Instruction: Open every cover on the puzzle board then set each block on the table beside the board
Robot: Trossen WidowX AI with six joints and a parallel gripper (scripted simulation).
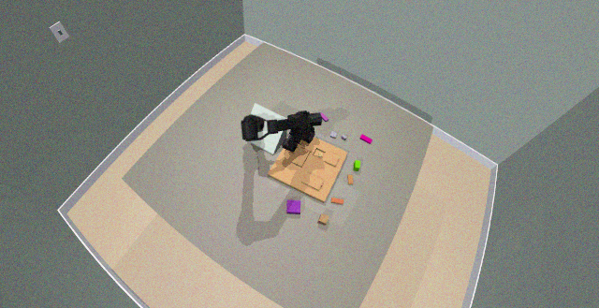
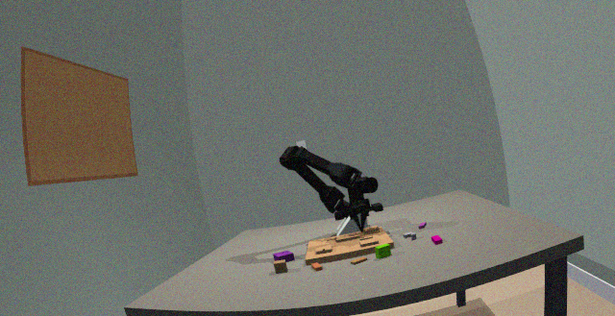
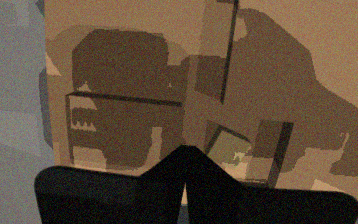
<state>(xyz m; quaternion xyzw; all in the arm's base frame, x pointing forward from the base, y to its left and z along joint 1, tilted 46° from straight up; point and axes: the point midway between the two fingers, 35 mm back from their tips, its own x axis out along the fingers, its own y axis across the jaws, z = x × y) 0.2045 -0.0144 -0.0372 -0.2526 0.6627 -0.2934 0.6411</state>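
My gripper (image 2: pixel 362 230) (image 3: pixel 187 152) is shut and empty, its tips low over the wooden puzzle board (image 1: pixel 286 172) (image 2: pixel 336 255) (image 3: pixel 350 40). Right of the tips in the wrist view, a pale olive block (image 3: pixel 228 150) shows in a small square well. Left of them is a dark-edged rectangular recess, shaded by the arm. Beside the board lie a purple block (image 1: pixel 293 207) (image 2: pixel 283 256), a brown block (image 1: pixel 323 219) (image 2: pixel 281 266), a green block (image 1: pixel 357 165) (image 2: pixel 382 251) and a magenta block (image 1: pixel 366 139) (image 2: pixel 436 239). The wood-coloured covers are hard to tell apart.
An orange piece (image 1: pixel 337 200) (image 2: pixel 316 266) and a tan-orange piece (image 1: pixel 350 179) (image 2: pixel 358 260) lie near the board's edge. Two small grey pieces and a purple-pink piece (image 1: pixel 324 117) (image 2: pixel 422 225) lie beyond. A pale plate (image 1: pixel 258 110) is under the arm.
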